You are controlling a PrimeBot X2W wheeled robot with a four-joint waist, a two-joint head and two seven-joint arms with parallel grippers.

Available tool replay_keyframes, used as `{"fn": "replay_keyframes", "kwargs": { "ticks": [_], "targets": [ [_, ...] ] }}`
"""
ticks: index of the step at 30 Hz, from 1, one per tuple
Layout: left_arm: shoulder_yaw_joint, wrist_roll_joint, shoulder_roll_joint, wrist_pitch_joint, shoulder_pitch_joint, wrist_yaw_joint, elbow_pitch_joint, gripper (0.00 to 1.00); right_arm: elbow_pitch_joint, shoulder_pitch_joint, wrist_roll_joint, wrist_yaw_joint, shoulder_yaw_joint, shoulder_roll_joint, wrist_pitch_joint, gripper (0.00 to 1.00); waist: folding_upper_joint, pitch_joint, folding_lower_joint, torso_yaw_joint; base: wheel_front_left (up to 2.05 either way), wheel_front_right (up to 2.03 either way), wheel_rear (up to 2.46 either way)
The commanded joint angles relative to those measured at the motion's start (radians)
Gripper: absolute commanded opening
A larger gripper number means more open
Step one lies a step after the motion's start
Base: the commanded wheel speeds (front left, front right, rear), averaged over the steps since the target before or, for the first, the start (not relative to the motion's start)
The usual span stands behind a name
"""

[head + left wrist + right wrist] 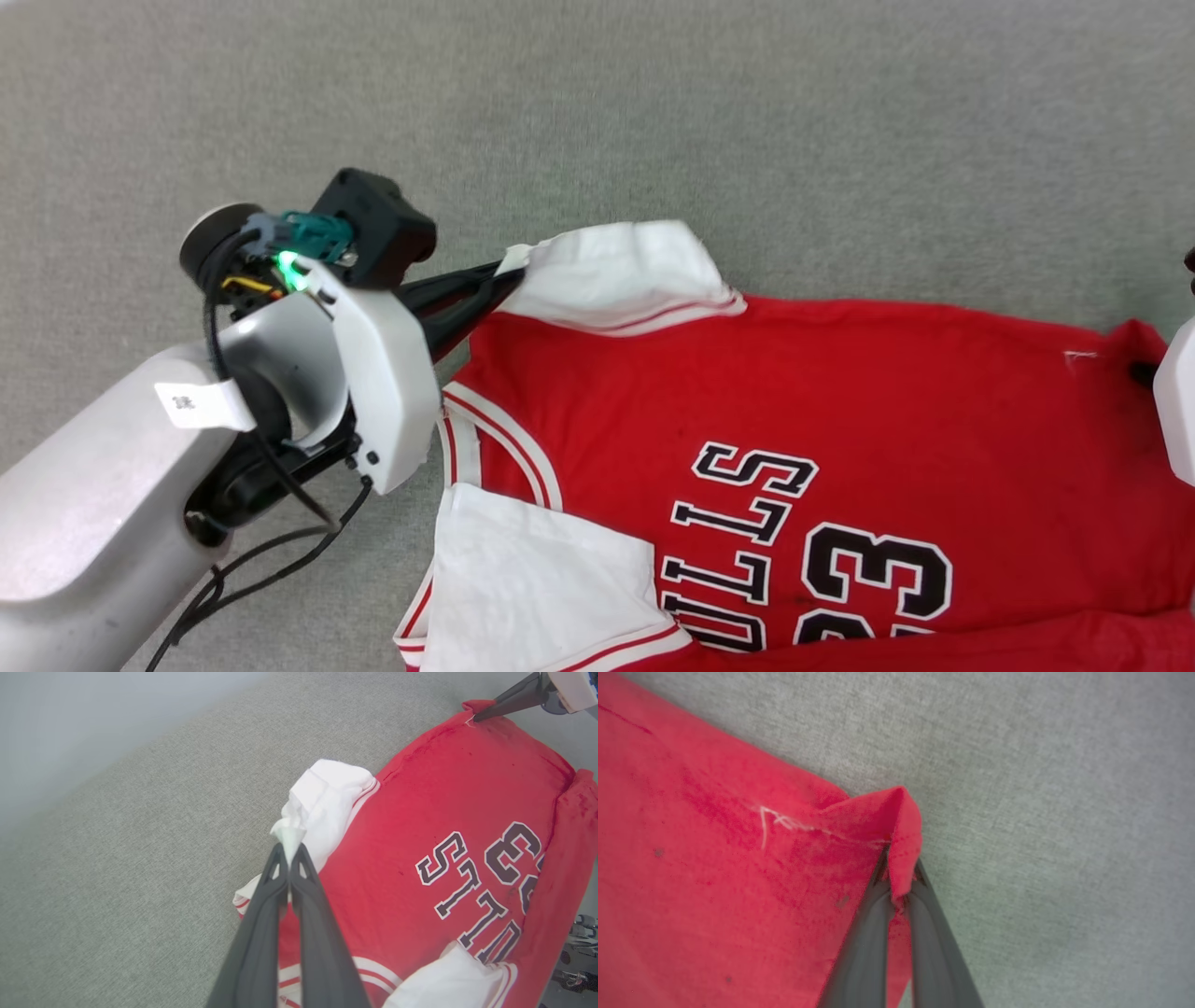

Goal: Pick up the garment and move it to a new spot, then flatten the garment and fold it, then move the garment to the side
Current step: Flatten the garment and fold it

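Left gripper (pixel 289 855) was pinched shut on the tip of one white sleeve (pixel 621 271) of the garment (pixel 794 392), upper middle of the head frame, fingers coming in from the left. Right gripper (pixel 899 884) was clamped on a red hem corner (pixel 903 812) at that frame's right edge, with cloth folded between its fingers. I saw the garment lying print-up on the grey fabric surface (pixel 653 112), filling centre to lower right, neckline toward the left, second white sleeve (pixel 541 579) flat at bottom centre.
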Motion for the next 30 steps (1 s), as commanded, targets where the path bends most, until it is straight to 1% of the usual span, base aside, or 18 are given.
{"fn": "replay_keyframes", "kwargs": {
  "ticks": [1,4,5,9,10,16,20,23,26,30],
  "targets": [
    [0.008,-0.008,0.009,-0.021,0.029,0.007,0.007,0.00,0.018,0.006,0.012,-0.001,-0.017,0.018,-0.025,0.00,0.0000,-0.052,0.0001,-0.014,0.00,0.00,0.00],
    [0.011,-0.018,0.026,-0.038,0.069,0.017,0.007,0.00,0.012,0.031,0.033,0.000,-0.052,0.036,-0.061,0.00,0.0000,-0.100,0.0001,-0.021,0.00,0.00,0.00],
    [0.011,-0.018,0.026,-0.038,0.069,0.017,0.007,0.00,0.012,0.031,0.033,0.000,-0.052,0.036,-0.061,0.00,0.0000,-0.100,0.0001,-0.021,0.00,0.00,0.00],
    [0.013,-0.048,0.053,-0.061,0.157,0.051,-0.017,0.00,-0.024,0.112,0.058,0.000,-0.110,0.063,-0.105,0.00,0.0000,-0.182,0.0001,-0.028,0.00,0.00,0.00],
    [0.013,-0.048,0.053,-0.061,0.157,0.051,-0.017,0.00,-0.024,0.112,0.058,0.000,-0.110,0.063,-0.105,0.00,0.0000,-0.182,0.0001,-0.028,0.00,0.00,0.00],
    [0.006,-0.077,0.093,-0.087,0.282,0.107,-0.065,0.00,-0.096,0.274,0.065,0.000,-0.172,0.084,-0.124,0.00,0.0000,-0.254,0.0001,-0.030,0.00,0.00,0.00],
    [0.007,-0.125,0.119,-0.106,0.386,0.155,-0.096,0.00,-0.148,0.388,0.097,0.000,-0.205,0.112,-0.127,0.00,0.0000,-0.287,0.0001,-0.033,0.00,0.00,0.00],
    [0.004,-0.153,0.145,-0.118,0.463,0.185,-0.124,0.00,-0.183,0.462,0.106,0.000,-0.218,0.115,-0.116,0.00,0.0000,-0.295,0.0001,-0.034,0.00,0.00,0.00],
    [-0.005,-0.179,0.174,-0.123,0.532,0.207,-0.139,0.00,-0.205,0.521,0.114,0.000,-0.225,0.115,-0.104,0.00,0.0000,-0.301,0.0001,-0.036,0.00,0.00,0.00],
    [-0.027,-0.203,0.187,-0.126,0.600,0.213,-0.134,0.00,-0.220,0.573,0.108,0.000,-0.203,0.091,-0.096,0.00,0.0000,-0.305,0.0001,-0.035,0.00,0.00,0.00]
  ]
}}
